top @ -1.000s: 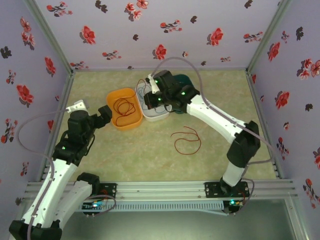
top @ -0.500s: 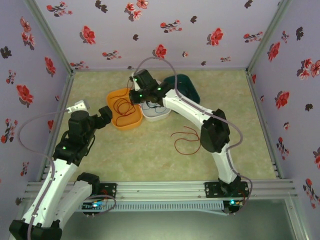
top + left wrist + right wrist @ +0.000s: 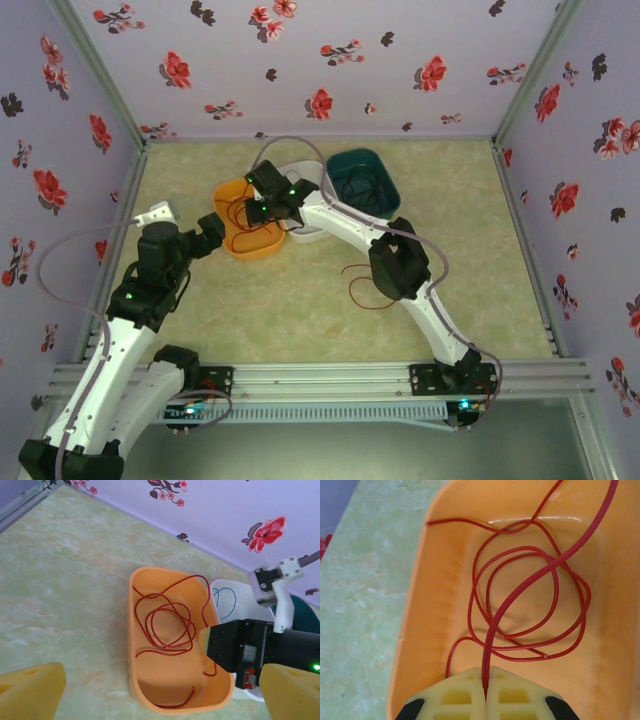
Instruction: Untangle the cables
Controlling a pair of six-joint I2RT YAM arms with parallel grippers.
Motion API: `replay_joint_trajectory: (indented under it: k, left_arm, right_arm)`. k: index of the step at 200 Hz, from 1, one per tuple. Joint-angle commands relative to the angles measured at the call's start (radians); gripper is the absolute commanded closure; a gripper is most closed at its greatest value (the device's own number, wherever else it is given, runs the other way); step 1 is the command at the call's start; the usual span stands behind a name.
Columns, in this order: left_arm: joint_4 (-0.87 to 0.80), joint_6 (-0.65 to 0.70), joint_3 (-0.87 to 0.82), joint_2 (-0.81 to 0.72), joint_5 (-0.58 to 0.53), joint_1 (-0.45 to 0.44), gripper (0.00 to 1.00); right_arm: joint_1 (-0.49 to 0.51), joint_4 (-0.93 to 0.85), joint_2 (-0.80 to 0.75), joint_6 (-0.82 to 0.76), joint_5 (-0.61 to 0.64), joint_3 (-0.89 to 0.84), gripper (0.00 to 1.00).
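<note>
1. Marbled green table (image 3: 270, 320) boxed in by purple floral walls (image 3: 300, 70); at the left, the left gripper (image 3: 212, 233) hovers just beside the orange tray (image 3: 245, 250), its yellow fingers (image 3: 30, 685) spread wide and holding nothing
2. Inside the orange tray lies a coiled red cable (image 3: 150, 630); the right gripper (image 3: 485, 692) hangs over it, pads pinched together on a red strand (image 3: 492, 630) that climbs out of frame, and whether that strand belongs to the coil I cannot tell
3. Touching the orange tray on its right, the white tray (image 3: 312, 233) holds a thin blue cable (image 3: 226, 602)
4. Further right and back, the teal tray (image 3: 365, 180) shows faint dark wire inside
5. Nearer the arms, a loose red cable (image 3: 356, 290) lies on the bare table, partly hidden by the right arm
6. Judged from this, the colour sorting is well along: blue and dark look separated, while the held strand needs setting down and the loose red cable is left to collect
</note>
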Motion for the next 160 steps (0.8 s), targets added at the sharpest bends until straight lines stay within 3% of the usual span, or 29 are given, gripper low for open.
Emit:
replay_joint_trajectory:
  k: [1,67,122,160]
  left_arm:
    - [0.020,0.023,-0.017,0.004,-0.012,0.011,0.00]
    - [0.021,0.030,-0.006,0.055,0.030,0.010,0.00]
    - [0.006,0.036,0.020,0.079,0.047,0.010,0.00]
    - [0.007,0.035,0.048,0.114,0.087,0.009,0.00]
  right_arm:
    - [0.003,-0.001,0.047,0.036,-0.026,0.042,1.00]
    - [0.005,-0.037,0.096,0.032,-0.109,0.054,0.95]
    - [0.010,0.029,-0.089,-0.030,-0.062,-0.110,0.66]
    - [0.004,0.075,-0.240,-0.026,-0.017,-0.269,0.53]
